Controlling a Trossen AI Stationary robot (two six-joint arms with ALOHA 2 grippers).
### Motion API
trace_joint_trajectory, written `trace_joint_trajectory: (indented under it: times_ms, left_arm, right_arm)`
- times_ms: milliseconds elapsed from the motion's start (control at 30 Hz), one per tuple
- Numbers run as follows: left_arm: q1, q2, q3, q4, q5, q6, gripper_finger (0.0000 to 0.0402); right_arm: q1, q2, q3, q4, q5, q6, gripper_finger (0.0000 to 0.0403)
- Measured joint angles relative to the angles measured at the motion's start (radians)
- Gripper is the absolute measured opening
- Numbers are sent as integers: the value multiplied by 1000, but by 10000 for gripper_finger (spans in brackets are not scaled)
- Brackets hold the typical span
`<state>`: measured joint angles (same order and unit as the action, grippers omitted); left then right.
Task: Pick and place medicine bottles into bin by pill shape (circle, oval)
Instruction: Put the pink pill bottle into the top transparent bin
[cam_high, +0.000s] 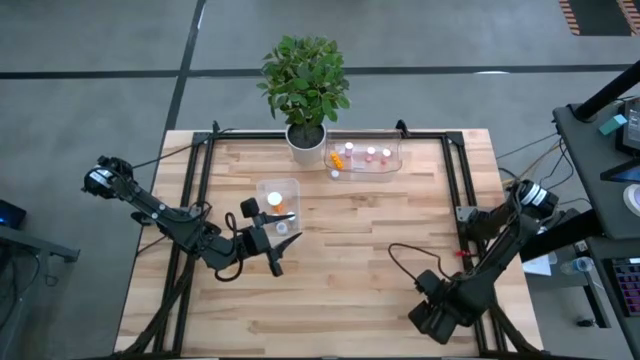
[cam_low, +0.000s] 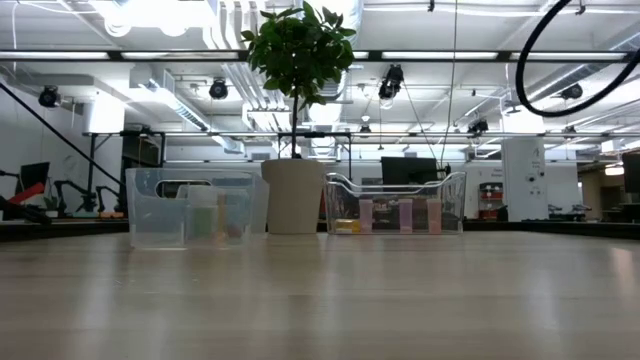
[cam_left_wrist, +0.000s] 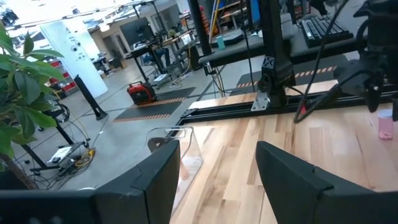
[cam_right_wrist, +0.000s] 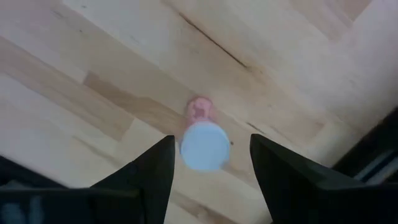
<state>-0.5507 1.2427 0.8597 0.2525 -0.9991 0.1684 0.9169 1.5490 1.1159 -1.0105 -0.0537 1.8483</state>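
Your right gripper (cam_right_wrist: 208, 168) hovers at the bench's right front corner, jaws wide astride a bottle (cam_right_wrist: 204, 144) (uncontacted), evidently aligning to grasp; left gripper (cam_high: 272, 243) waits open mid-bench.

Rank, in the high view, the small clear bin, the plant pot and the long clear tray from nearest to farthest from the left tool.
From the left tool:
1. Small clear bin, right beside it.
2. Plant pot, at the far edge.
3. Long clear tray, right of the pot.

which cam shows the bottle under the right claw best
The right wrist view: the pink bottle with its white cap stands on the table, between the open right claw fingers. The high view hides it under the arm; the low view misses it.
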Motion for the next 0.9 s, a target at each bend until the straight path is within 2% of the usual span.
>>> trace_joint_trajectory:
  times_ms: [133,300,400,567,733,900]
  left_arm:
    - [0,0,0,0,0,2,196]
    - [-2,-4,0,-1,-1,5,196]
    - [-20,-45,-4,-17,-1,25,196]
    - [-59,-157,-86,-25,-1,28,196]
    - [-72,-293,-220,19,-1,23,196]
    - [-71,-423,-300,27,-1,40,196]
  right_arm:
    - [0,23,-20,39,1,-7,189]
    - [0,19,-26,51,2,-6,129]
    - [-4,-1,-26,47,10,-4,96]
    - [-72,-83,7,-53,109,-67,82]
    - [-281,-207,73,-196,230,-316,94]
    - [-671,-313,137,-180,274,-789,96]
